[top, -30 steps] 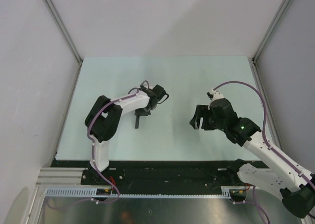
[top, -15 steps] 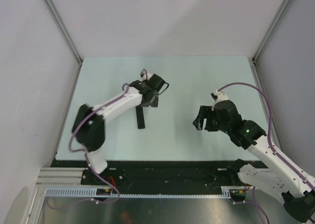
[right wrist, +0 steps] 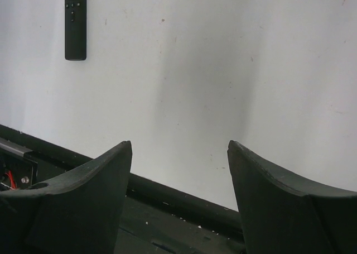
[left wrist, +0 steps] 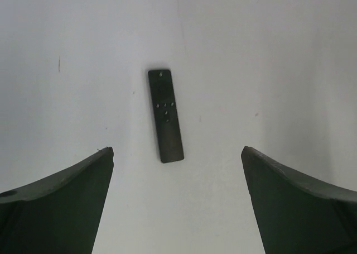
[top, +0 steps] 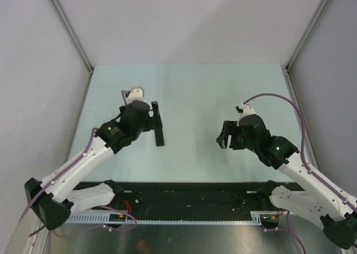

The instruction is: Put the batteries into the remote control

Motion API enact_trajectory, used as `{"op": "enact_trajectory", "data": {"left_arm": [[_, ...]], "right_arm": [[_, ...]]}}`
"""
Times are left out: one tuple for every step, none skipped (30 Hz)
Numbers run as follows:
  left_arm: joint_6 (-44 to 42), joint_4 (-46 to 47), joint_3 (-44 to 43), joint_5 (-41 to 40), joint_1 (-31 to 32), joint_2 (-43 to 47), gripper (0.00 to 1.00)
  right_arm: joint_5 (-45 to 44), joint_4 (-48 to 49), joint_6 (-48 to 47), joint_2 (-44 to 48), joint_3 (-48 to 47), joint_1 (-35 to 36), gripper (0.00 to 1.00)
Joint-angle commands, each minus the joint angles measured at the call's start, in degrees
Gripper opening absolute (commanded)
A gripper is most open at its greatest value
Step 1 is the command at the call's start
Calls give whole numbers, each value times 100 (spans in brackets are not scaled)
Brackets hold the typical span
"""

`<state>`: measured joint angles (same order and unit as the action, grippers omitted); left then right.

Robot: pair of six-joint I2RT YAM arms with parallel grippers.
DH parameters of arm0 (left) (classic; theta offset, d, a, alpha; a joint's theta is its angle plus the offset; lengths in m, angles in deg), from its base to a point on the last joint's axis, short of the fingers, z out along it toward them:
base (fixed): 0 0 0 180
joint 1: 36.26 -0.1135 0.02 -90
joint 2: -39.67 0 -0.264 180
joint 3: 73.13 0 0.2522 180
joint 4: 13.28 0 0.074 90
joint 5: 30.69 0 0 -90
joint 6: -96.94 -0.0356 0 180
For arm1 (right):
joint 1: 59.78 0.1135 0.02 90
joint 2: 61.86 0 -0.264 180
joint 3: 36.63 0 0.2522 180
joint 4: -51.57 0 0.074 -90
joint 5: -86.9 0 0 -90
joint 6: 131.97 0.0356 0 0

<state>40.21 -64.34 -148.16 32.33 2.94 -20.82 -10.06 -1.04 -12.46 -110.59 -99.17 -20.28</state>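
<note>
Now my left gripper (left wrist: 176, 167) has let go. A second ago it was pressed shut at the far end of the remote control (left wrist: 165, 115), with the arm reaching over it. That arm has since drawn back toward my left side, and its fingers (left wrist: 67, 201) are spread as wide as they go with nothing between them. In the left wrist view the remote lies flat on the pale table (top: 223, 86), button side up, well clear of both fingertips and touching nothing. It sits about where it was before.

My right gripper (right wrist: 179, 148) has hardly stirred. It hangs partly open and empty over the table's near right side, well apart from the remote, which shows only in the top corner of its view.

I can see no batteries anywhere: none loose on the table, none in either gripper. The remote's back faces down, so I cannot check the compartment. My reading is that the loading is over and that this release was the set-down. With both grippers empty and the left one backed off, I judge little or nothing is left to do.
</note>
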Motion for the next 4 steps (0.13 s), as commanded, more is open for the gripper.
{"op": "enact_trajectory", "data": {"left_arm": [[109,293,642,334,-70,317,100],[118,380,730,351,-157,423,100],[161,416,862,517,-245,581,100],[188,425,898,545,-307,660,100]], "right_arm": [[-174,229,28,-110,-97,57,74],[-165,246,36,-136,-97,66,74],[-165,264,37,-163,-97,75,74],[-148,307,45,-172,-97,83,74]]}}
